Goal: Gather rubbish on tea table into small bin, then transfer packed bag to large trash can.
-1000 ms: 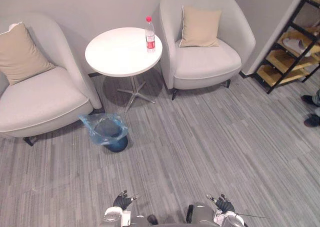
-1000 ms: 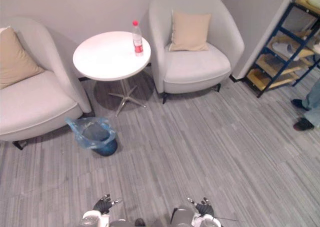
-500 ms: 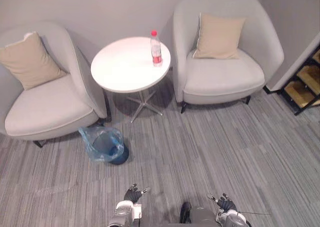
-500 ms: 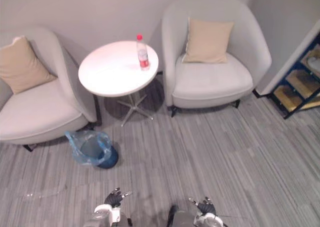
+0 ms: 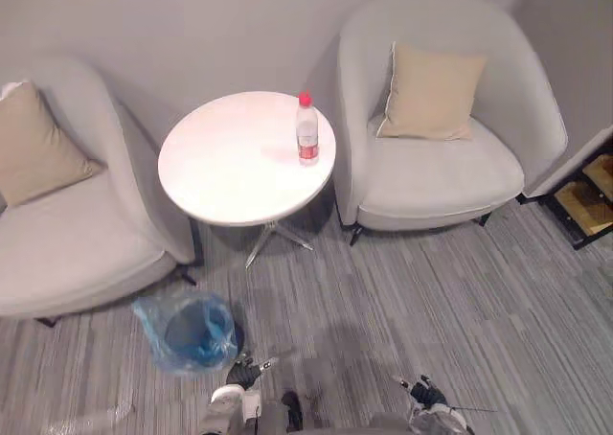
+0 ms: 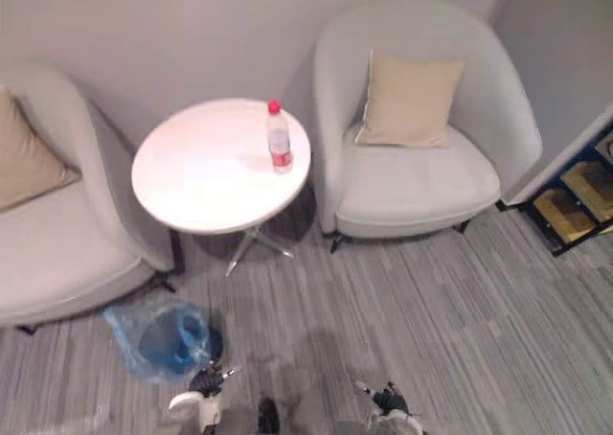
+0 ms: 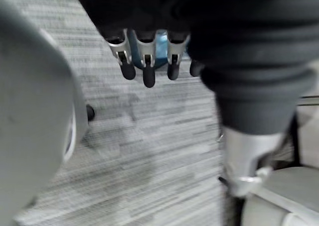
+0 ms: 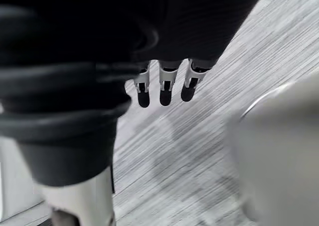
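my left hand (image 5: 245, 372) and my right hand (image 5: 425, 393) hang low over the grey floor (image 5: 431, 301), fingers loose and straight, holding nothing. the bottle (image 5: 306, 129) stands upright on the round white tea table (image 5: 225, 171), near the edge by the right armchair (image 5: 441, 167). the small bin (image 5: 192, 331), lined with a blue bag (image 5: 151, 316), sits on the floor near my left hand

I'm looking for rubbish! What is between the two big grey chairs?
A round white table with one upright red-capped bottle on it, between the left armchair and right armchair, in both eye views.
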{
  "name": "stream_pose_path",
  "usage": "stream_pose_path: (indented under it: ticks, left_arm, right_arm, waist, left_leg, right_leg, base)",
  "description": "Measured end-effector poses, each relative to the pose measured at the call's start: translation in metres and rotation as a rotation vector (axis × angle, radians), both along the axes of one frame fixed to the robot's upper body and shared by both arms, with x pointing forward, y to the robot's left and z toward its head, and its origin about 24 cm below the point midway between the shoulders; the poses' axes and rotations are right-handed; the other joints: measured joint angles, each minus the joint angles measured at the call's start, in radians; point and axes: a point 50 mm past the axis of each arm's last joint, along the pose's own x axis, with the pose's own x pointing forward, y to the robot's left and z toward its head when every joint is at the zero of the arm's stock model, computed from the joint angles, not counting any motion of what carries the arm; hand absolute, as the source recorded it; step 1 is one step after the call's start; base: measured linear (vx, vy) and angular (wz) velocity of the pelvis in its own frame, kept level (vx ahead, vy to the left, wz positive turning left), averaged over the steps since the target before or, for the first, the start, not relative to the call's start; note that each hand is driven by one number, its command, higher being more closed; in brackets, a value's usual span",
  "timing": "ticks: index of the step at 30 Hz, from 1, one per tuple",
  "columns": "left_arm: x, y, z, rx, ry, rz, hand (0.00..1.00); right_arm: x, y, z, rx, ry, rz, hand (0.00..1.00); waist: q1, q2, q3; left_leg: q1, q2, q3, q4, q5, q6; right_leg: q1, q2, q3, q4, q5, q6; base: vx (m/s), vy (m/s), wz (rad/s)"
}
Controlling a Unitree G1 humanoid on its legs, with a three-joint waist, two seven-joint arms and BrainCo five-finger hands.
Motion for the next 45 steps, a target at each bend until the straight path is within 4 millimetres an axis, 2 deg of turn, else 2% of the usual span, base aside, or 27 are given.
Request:
stream_pose_path:
  ticks: [1,2,3,4,5,6,7,9,10,11,12,13,14,15,16,17,19,21,22,23,25,28,31,35,39,41,45]
  left_arm:
    - [-0.001,0.0,-0.001,-0.001,0.007,0.0,0.0]
    - [-0.001,0.0,-0.001,-0.001,0.01,0.0,0.0]
    - [-0.003,-0.001,-0.002,-0.003,0.019,0.0,0.0]
    - [-0.004,-0.001,-0.003,-0.003,0.026,-0.002,0.0]
    - [-0.004,-0.001,-0.003,-0.001,0.026,-0.003,0.0]
    - [-0.007,0.0,-0.003,0.004,0.032,-0.011,0.0]
    - [-0.007,-0.008,-0.004,-0.011,0.041,-0.019,0.0]
    - [-0.006,-0.012,-0.004,-0.019,0.029,-0.027,0.0]
    - [-0.006,-0.012,-0.004,-0.021,0.029,-0.015,0.0]
    - [-0.007,-0.012,-0.004,-0.021,0.03,-0.012,0.0]
    - [-0.006,-0.011,-0.004,-0.022,0.024,0.0,0.0]
    - [-0.004,-0.013,-0.003,-0.027,0.013,0.007,0.0]
    - [0.001,-0.012,0.0,-0.027,-0.012,0.013,0.0]
    - [0.003,-0.013,0.001,-0.029,-0.022,0.017,0.0]
    - [0.004,-0.012,0.002,-0.031,-0.031,0.031,0.0]
    - [0.004,-0.014,0.001,-0.04,-0.03,0.04,0.0]
    - [0.006,-0.015,0.002,-0.043,-0.037,0.039,0.0]
    - [0.006,-0.016,0.003,-0.045,-0.041,0.034,0.0]
    - [0.002,-0.02,0.001,-0.049,-0.026,0.024,0.0]
    - [0.002,-0.02,0.001,-0.048,-0.021,0.017,0.0]
    - [0.0,-0.007,0.0,-0.003,-0.005,-0.012,0.0]
    - [-0.011,0.006,-0.004,0.033,0.051,-0.028,0.0]
    - [-0.019,0.012,-0.007,0.058,0.089,-0.051,0.0]
    - [-0.019,0.013,-0.007,0.063,0.088,-0.053,0.0]
    - [-0.021,0.013,-0.007,0.073,0.094,-0.076,0.0]
    - [-0.022,0.012,-0.007,0.071,0.098,-0.078,0.0]
    - [-0.022,0.012,-0.007,0.079,0.097,-0.093,0.0]
  right_arm:
    - [0.005,-0.002,0.002,-0.008,-0.019,0.005,0.0]
    - [0.007,-0.002,0.003,-0.009,-0.025,0.006,0.0]
    - [0.01,-0.002,0.004,-0.01,-0.042,0.005,0.0]
    - [0.01,-0.002,0.005,-0.011,-0.05,-0.001,0.0]
    - [0.01,-0.002,0.005,-0.011,-0.049,-0.002,0.0]
    - [0.004,-0.003,0.003,-0.011,-0.032,-0.006,0.0]
    - [0.002,-0.011,0.003,-0.025,-0.025,-0.028,0.0]
    - [0.007,-0.012,0.005,-0.03,-0.033,-0.026,0.0]
    - [0.005,-0.011,0.003,-0.019,-0.022,-0.043,0.0]
    - [0.004,-0.011,0.003,-0.018,-0.019,-0.046,0.0]
    - [0.001,-0.01,0.002,-0.016,-0.014,-0.047,0.0]
    - [-0.002,-0.006,0.001,-0.01,-0.007,-0.039,0.0]
    - [-0.003,-0.004,0.0,-0.008,-0.003,-0.021,0.0]
    - [-0.003,-0.004,0.0,-0.01,-0.003,-0.016,0.0]
    - [-0.004,-0.004,0.0,-0.015,-0.001,-0.005,0.0]
    - [-0.001,-0.002,0.001,-0.016,-0.01,-0.004,0.0]
    - [-0.001,0.001,0.001,-0.009,-0.012,-0.004,0.0]
    - [-0.002,0.003,0.0,-0.003,-0.011,-0.013,0.0]
    - [-0.004,-0.005,0.001,-0.025,-0.004,-0.013,0.0]
    - [-0.004,-0.004,0.0,-0.023,0.003,-0.016,0.0]
    - [-0.009,0.005,-0.003,-0.003,0.026,-0.009,0.0]
    - [-0.013,0.007,-0.005,0.004,0.039,-0.022,0.0]
    - [-0.012,0.007,-0.004,-0.023,0.045,0.008,0.0]
    - [-0.008,0.0,-0.002,-0.089,0.055,0.084,0.0]
    - [0.015,-0.021,0.014,-0.207,-0.037,0.132,0.0]
    - [0.032,-0.039,0.032,-0.295,-0.142,0.143,0.0]
    - [0.057,-0.048,0.063,-0.397,-0.312,0.173,0.0]
  waist:
    - [-0.014,0.007,0.004]
    - [-0.015,0.017,0.008]
    - [-0.018,0.026,0.008]
    - [-0.023,0.025,0.008]
    - [-0.025,0.024,0.009]
    - [-0.033,0.008,0.002]
    - [-0.031,0.05,0.009]
    - [-0.025,0.054,0.016]
    - [-0.031,0.059,0.02]
    - [-0.032,0.059,0.02]
    - [-0.031,0.058,0.019]
    - [-0.03,0.044,0.018]
    - [-0.029,0.036,0.016]
    - [-0.028,0.038,0.017]
    - [-0.015,0.042,0.014]
    - [-0.011,0.046,0.012]
    - [-0.013,0.045,0.014]
    - [-0.014,0.047,0.012]
    - [-0.012,0.071,-0.001]
    - [-0.008,0.066,-0.004]
    - [-0.009,0.025,-0.022]
    - [-0.01,0.014,-0.034]
    - [-0.011,0.014,-0.035]
    - [-0.01,0.014,-0.036]
    - [-0.01,0.017,-0.038]
    - [-0.014,0.017,-0.039]
    - [-0.016,0.016,-0.041]
  left_leg:
    - [0.052,0.027,-0.019,-0.03,0.0,0.0]
    - [0.062,0.039,-0.024,-0.034,0.0,0.0]
    - [0.08,0.072,-0.047,-0.035,0.0,0.0]
    - [0.099,0.097,-0.076,-0.035,0.0,-0.001]
    - [0.105,0.101,-0.085,-0.036,0.0,-0.001]
    - [0.125,0.105,-0.113,-0.034,-0.014,-0.032]
    - [0.145,0.151,-0.142,-0.031,-0.034,-0.074]
    - [0.134,0.146,-0.152,-0.047,-0.01,-0.081]
    - [0.126,0.142,-0.168,-0.078,0.02,-0.101]
    - [0.118,0.143,-0.167,-0.076,0.038,-0.103]
    - [0.104,0.145,-0.154,-0.022,0.054,-0.116]
    - [0.064,0.151,-0.157,0.09,0.054,-0.119]
    - [-0.013,0.167,-0.154,0.267,0.052,-0.123]
    - [-0.037,0.18,-0.148,0.32,0.055,-0.129]
    - [-0.084,0.21,-0.124,0.428,0.068,-0.147]
    - [-0.112,0.255,-0.053,0.48,0.02,-0.129]
    - [-0.118,0.265,-0.004,0.438,-0.024,-0.128]
    - [-0.137,0.238,0.02,0.28,-0.014,-0.13]
    - [-0.147,0.213,-0.009,0.128,0.08,-0.136]
    - [-0.14,0.199,-0.01,0.121,0.081,-0.134]
    - [-0.106,0.148,-0.015,0.06,0.098,-0.111]
    - [-0.065,0.107,-0.016,0.005,0.106,-0.1]
    - [-0.036,0.092,-0.02,-0.04,0.12,-0.097]
    - [-0.024,0.094,-0.037,-0.092,0.148,-0.107]
    - [0.006,0.105,-0.03,-0.141,0.164,-0.114]
    - [0.009,0.105,-0.029,-0.142,0.165,-0.113]
    - [0.005,0.102,-0.027,-0.15,0.168,-0.109]
  right_leg:
    - [-0.036,0.022,-0.062,-0.052,-0.032,-0.037]
    - [-0.051,0.035,-0.075,-0.084,-0.039,-0.041]
    - [-0.089,0.075,-0.096,-0.197,-0.041,-0.039]
    - [-0.117,0.113,-0.077,-0.36,0.007,-0.032]
    - [-0.121,0.121,-0.064,-0.414,0.034,-0.031]
    - [-0.103,0.139,-0.003,-0.641,0.204,-0.03]
    - [-0.053,0.17,-0.028,-0.67,0.302,-0.077]
    - [-0.052,0.167,-0.016,-0.645,0.27,-0.091]
    - [-0.016,0.164,-0.031,-0.634,0.245,-0.099]
    - [-0.003,0.165,-0.039,-0.634,0.239,-0.1]
    - [0.028,0.168,-0.055,-0.636,0.22,-0.098]
    - [0.075,0.164,-0.064,-0.654,0.185,-0.091]
    - [0.116,0.163,-0.077,-0.683,0.162,-0.091]
    - [0.127,0.166,-0.084,-0.689,0.161,-0.093]
    - [0.144,0.167,-0.095,-0.699,0.156,-0.1]
    - [0.185,0.169,-0.114,-0.723,0.15,-0.102]
    - [0.221,0.159,-0.124,-0.741,0.149,-0.098]
    - [0.253,0.132,-0.143,-0.748,0.141,-0.074]
    - [0.256,0.142,-0.147,-0.748,0.133,-0.046]
    - [0.26,0.137,-0.133,-0.746,0.127,-0.032]
    - [0.272,0.103,-0.102,-0.779,0.129,-0.007]
    - [0.308,0.083,-0.097,-0.818,0.133,0.0]
    - [0.332,0.079,-0.093,-0.843,0.134,0.001]
    - [0.338,0.091,-0.091,-0.855,0.135,0.0]
    - [0.337,0.108,-0.053,-0.861,0.149,-0.008]
    - [0.336,0.109,-0.041,-0.868,0.161,-0.008]
    - [0.336,0.111,-0.019,-0.903,0.191,-0.004]
  base:
    - [0.46,-0.041,0.32]
    - [0.46,-0.13,0.38]
    - [0.46,-0.193,0.5]
    - [0.46,-0.193,0.54]
    - [0.5,-0.276,0.79]
    - [0.49,-0.261,0.76]
    - [0.57,-0.293,0.73]
    - [0.34,-0.171,0.4]
    - [0.33,-0.181,0.41]
    - [0.36,-0.19,0.47]
    - [0.26,-0.142,0.55]
    - [0.28,-0.152,0.76]
    - [0.21,-0.1,0.64]
    - [0.15,-0.041,0.32]
    - [0.17,0.019,0.2]
    - [0.18,0.017,0.23]
    - [0.2,0.05,0.31]
    - [0.16,0.138,0.32]
    - [0.13,0.159,0.18]
    - [0.14,0.15,0.26]
    - [0.11,0.126,0.26]
    - [0.12,0.099,0.11]
    - [0.1,0.017,0.11]
    - [0.06,-0.046,0.12]
    - [0.04,-0.035,-0.16]
    - [0.01,0.008,-0.14]
    - [-0.01,0.034,-0.12]
